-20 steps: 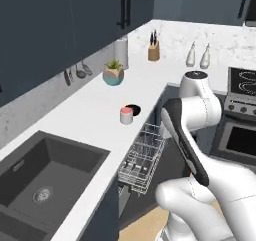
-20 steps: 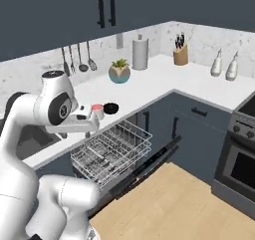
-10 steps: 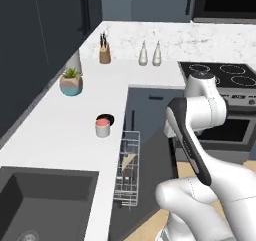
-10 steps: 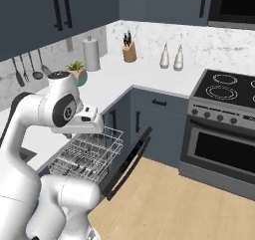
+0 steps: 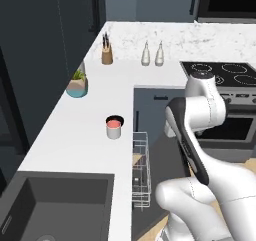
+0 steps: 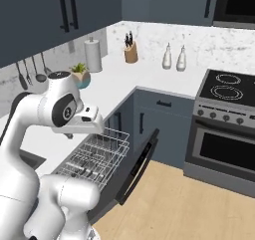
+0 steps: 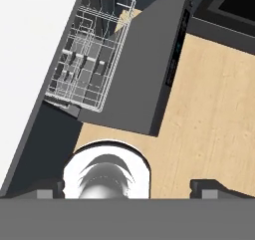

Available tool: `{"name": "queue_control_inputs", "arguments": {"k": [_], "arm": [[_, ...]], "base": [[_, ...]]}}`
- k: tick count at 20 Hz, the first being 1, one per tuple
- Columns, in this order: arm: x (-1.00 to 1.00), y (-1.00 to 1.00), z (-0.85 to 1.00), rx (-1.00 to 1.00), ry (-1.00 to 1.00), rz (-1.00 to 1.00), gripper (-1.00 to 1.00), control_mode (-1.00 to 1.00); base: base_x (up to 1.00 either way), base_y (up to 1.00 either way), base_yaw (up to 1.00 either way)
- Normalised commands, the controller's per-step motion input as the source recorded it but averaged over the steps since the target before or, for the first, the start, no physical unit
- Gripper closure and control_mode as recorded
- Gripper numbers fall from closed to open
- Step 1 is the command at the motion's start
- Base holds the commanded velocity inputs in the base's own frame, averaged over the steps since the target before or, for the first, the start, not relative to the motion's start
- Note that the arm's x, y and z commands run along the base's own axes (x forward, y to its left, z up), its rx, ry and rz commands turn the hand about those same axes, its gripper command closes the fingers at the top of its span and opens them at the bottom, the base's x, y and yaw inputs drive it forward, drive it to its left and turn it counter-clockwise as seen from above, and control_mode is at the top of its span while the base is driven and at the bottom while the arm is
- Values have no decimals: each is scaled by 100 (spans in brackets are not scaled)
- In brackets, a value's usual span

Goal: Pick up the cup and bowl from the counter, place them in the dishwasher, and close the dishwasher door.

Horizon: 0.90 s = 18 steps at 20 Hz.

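Note:
The cup (image 5: 114, 128), pale grey with a red-pink inside, stands on the white counter (image 5: 75, 135) near its right edge. A dark arc right behind the cup's rim may be the bowl; I cannot tell. The dishwasher is open. Its white wire rack (image 5: 141, 170) (image 6: 97, 157) (image 7: 89, 55) is pulled out over the lowered dishwasher door (image 6: 137, 167) (image 7: 144, 69). My gripper (image 7: 129, 188) is open and holds nothing. It hangs high over the rack and door, looking down at the wooden floor. My arm hides the cup in the right base view.
On the counter stand a teal plant pot (image 5: 77, 85) (image 6: 81, 77), a knife block (image 5: 107, 55) (image 6: 131, 52), two bottles (image 5: 145, 55) (image 6: 167, 57) and a paper towel roll (image 6: 92, 55). A sink (image 5: 55, 205) lies close by. A stove (image 6: 226, 84) over an oven (image 6: 224, 149) is to the right.
The whole picture has shifted in both base views, so the base has moved and turned. The stove has come further into view. The gripper has stayed open.

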Motion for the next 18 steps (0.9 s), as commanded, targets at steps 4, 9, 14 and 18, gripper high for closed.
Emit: {"name": "queue_control_inputs", "arguments": {"k": [4,9,14,18], "arm": [[0,0,0,0,0,0,-100,100],[0,0,0,0,0,0,-100,100],[10,2,0,4,0,3,-100,-100],[63,1,-14,19,4,7,-100,-100]], "base": [[13,36,3],[7,24,20],[17,8,14],[0,0,0]]}}
